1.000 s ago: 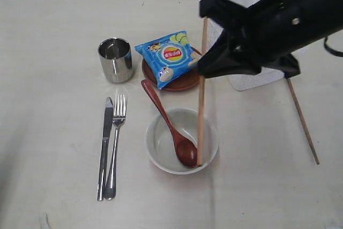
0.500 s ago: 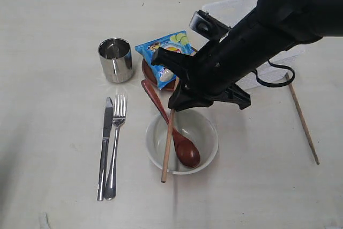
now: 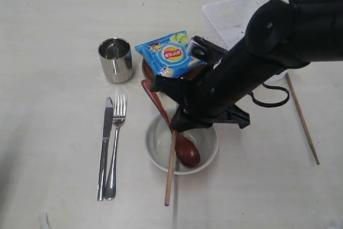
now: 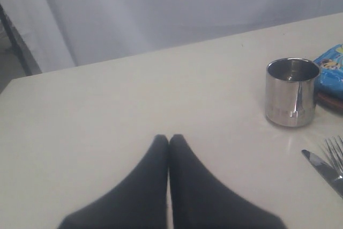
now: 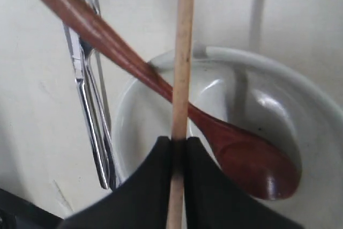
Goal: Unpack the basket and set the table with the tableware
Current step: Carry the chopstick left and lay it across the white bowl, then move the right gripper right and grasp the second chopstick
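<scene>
Pale wood, slim and round, the chopstick (image 3: 170, 170) is pinched between the tapered matte-black jaws of the right gripper (image 5: 179, 142) and slanted across the smooth white bowl (image 3: 153, 146), where the dark red spoon (image 3: 185, 151) is laid. Beside it, the polished steel knife (image 3: 105, 143) and fork (image 3: 116, 138) are laid side by side on the cream table (image 3: 53, 25). Farther off, the shiny cylindrical cup (image 3: 115, 60) and the latticed white basket (image 3: 228, 20) are seen. The left gripper (image 4: 169, 140) is pressed together, empty.

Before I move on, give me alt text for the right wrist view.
The right claw is shut on a pale wooden chopstick that crosses over a dark red wooden spoon lying in a pale bowl. A steel knife and fork lie beside the bowl on the cream table.
</scene>
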### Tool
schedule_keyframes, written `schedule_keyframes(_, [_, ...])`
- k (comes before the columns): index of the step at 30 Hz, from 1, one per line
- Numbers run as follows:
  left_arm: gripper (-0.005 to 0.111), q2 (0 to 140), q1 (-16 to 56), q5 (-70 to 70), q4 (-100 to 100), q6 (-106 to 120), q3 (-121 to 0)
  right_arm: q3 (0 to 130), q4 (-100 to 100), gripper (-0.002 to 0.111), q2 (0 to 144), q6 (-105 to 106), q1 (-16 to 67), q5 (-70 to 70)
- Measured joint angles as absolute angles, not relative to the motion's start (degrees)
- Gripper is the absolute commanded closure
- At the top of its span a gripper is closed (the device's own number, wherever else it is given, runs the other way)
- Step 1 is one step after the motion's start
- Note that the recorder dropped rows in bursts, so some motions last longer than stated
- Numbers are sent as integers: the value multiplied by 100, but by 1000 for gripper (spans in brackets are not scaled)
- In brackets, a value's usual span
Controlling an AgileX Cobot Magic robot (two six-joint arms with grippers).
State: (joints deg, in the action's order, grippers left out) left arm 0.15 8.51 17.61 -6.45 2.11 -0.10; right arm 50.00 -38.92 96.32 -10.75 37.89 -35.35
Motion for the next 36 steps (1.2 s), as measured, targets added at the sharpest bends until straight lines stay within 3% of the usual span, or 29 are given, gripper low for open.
schedule_keyframes(8, [107, 15, 851, 1761, -645, 211, -10, 4996, -3776, 108, 9632, -1154, 3954, -3282])
schedule_keyframes(10, [107, 15, 851, 1761, -645, 211, -10, 4996, -3776, 93, 9632, -1165, 3954, -3368])
schedule_keyframes(11, [107, 15, 851, 1761, -645, 211, -10, 4996, -3776, 78, 9632, -1165, 3954, -3393])
schedule_keyframes(12, [107, 15, 851, 1761, -645, 211, -10, 4996, -3776, 70, 9632, -1165, 3954, -3393])
schedule_keyframes(14, [107, 15, 851, 1761, -645, 211, -10, 4996, -3764, 62, 9632, -1165, 3954, -3393])
schedule_keyframes(26, [107, 15, 851, 1761, -645, 211, -10, 5788, -3342, 62, 9602, -771, 3954, -4403])
schedule_keyframes(36, [107, 15, 851, 1761, -645, 211, -10, 6444, 137, 62, 8833, -2307, 3705, -6481])
